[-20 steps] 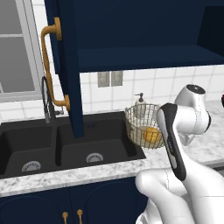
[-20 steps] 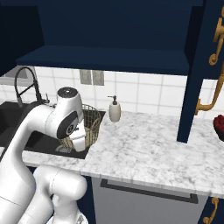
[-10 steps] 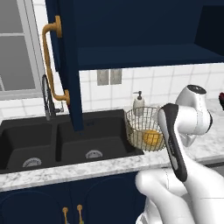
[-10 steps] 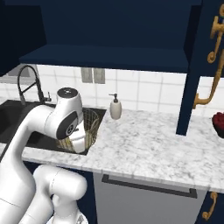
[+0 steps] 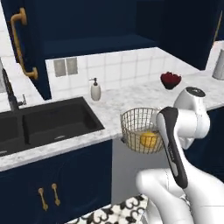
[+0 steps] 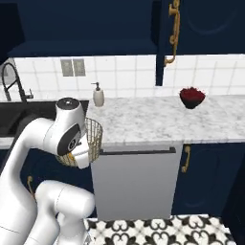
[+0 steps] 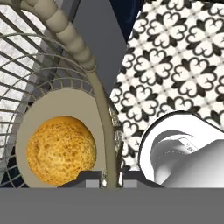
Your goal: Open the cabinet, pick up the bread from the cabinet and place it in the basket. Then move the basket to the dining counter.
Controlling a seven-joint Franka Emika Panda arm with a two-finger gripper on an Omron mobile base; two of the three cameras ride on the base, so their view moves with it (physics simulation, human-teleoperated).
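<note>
From the left base view, the basket (image 5: pixel 141 130) is hanging in the air just off the worktop (image 5: pixel 127 101) edge, the bread (image 5: pixel 148 139) lying inside. From the right base view, the basket (image 6: pixel 91 139) is showing beside the arm. In the hand view, the gripper (image 7: pixel 105 176) is pinching the basket (image 7: pixel 65 33) rim between narrow fingers, bread (image 7: pixel 61 150) sitting on the bottom.

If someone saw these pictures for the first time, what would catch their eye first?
The round tan wire-mesh basket, held up off the marble worktop beside the white arm, with the golden bread lump inside. The gripper is shut on its rim. Behind stands the open navy wall cabinet.
</note>
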